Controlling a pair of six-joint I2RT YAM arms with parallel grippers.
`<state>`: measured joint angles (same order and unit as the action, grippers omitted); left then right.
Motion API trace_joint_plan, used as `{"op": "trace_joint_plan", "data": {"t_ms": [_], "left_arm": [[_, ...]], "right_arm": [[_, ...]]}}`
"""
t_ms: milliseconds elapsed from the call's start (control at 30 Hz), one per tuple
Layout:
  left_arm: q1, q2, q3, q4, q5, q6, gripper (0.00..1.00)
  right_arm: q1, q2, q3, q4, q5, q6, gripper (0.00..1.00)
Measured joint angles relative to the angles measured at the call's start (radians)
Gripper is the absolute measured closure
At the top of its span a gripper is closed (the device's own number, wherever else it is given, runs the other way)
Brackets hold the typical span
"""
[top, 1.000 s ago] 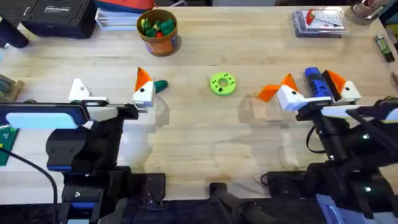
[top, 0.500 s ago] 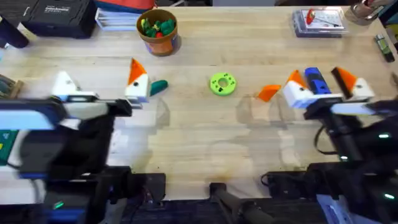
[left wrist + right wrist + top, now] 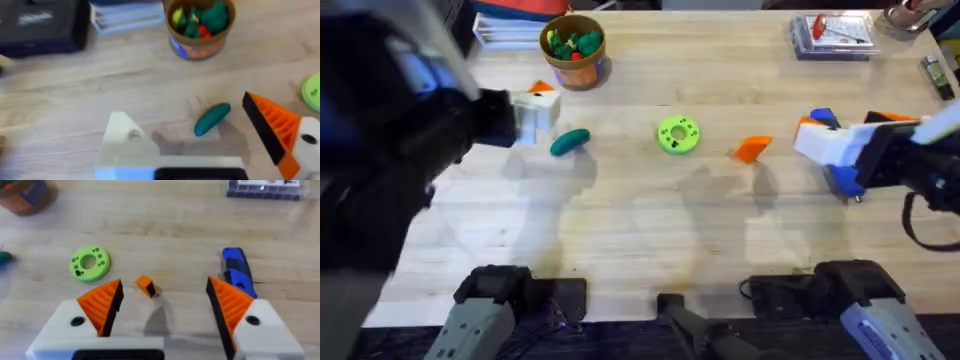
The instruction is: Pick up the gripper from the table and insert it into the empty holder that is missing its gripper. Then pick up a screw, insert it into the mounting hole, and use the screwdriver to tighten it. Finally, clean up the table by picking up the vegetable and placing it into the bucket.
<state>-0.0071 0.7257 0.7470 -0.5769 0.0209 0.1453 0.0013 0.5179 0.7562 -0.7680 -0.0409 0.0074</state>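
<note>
1. Lying flat on the pale wooden table (image 3: 650, 210), the small bright orange ribbed plastic wedge gripper (image 3: 752, 149) sits between the lime-green flat round disc with holes (image 3: 678, 134) and the chunky blue pen-shaped screwdriver (image 3: 237, 270).
2. The right gripper (image 3: 162, 302) hovers just above the wedge with jaws spread wide, grasping nothing; both its fingers carry orange pads.
3. The left gripper (image 3: 210, 145) is also released and empty. One finger is the bare white angular plastic holder (image 3: 127, 142), missing its orange pad.
4. The wedge's long axis runs roughly across the table, its thin tip away from the disc.
5. Risk, in my judgement: the wedge is low and tapered, so a closing pinch could squirt it sideways toward the screwdriver.
6. The small dark teal-green toy vegetable (image 3: 569, 142) lies near the left gripper, below the round brown-orange bucket (image 3: 575, 48).
</note>
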Motion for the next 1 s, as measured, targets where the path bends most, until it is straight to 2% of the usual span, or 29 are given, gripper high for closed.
{"op": "trace_joint_plan", "data": {"t_ms": [200,233,400,433,533,600,633,733,867,1000], "left_arm": [[0.000,0.190,0.002,-0.011,0.062,0.033,0.015],[0.000,0.209,0.002,-0.011,0.068,0.032,0.052],[0.000,0.248,0.002,-0.010,0.093,0.039,0.835],[-0.002,0.248,0.002,-0.010,0.095,0.050,0.889],[-0.023,0.232,0.002,-0.007,0.117,0.050,0.429],[-0.058,0.204,0.002,0.002,0.150,0.050,0.110],[-0.081,0.185,0.002,0.008,0.175,0.048,0.040],[-0.155,0.124,0.002,0.062,0.274,0.049,0.016],[-0.253,0.036,0.002,0.214,0.414,0.050,0.015],[-0.312,-0.020,0.002,0.279,0.499,0.050,0.015]], "right_arm": [[0.000,0.045,0.003,-0.025,-0.006,0.000,0.007],[0.000,0.045,0.003,-0.025,-0.006,0.000,0.007],[0.000,0.045,0.003,-0.025,-0.006,0.000,0.007],[0.000,0.045,0.003,-0.025,-0.005,0.000,0.007],[0.000,0.045,0.003,-0.026,-0.005,0.000,0.007],[0.000,0.045,0.003,-0.026,-0.006,0.000,0.007],[0.000,0.045,0.003,-0.026,-0.006,0.000,0.007],[0.000,0.045,0.003,-0.026,-0.006,0.000,0.007],[0.000,0.045,0.003,-0.026,-0.005,0.000,0.007],[0.000,0.045,0.003,-0.026,-0.006,0.000,0.007]]}}
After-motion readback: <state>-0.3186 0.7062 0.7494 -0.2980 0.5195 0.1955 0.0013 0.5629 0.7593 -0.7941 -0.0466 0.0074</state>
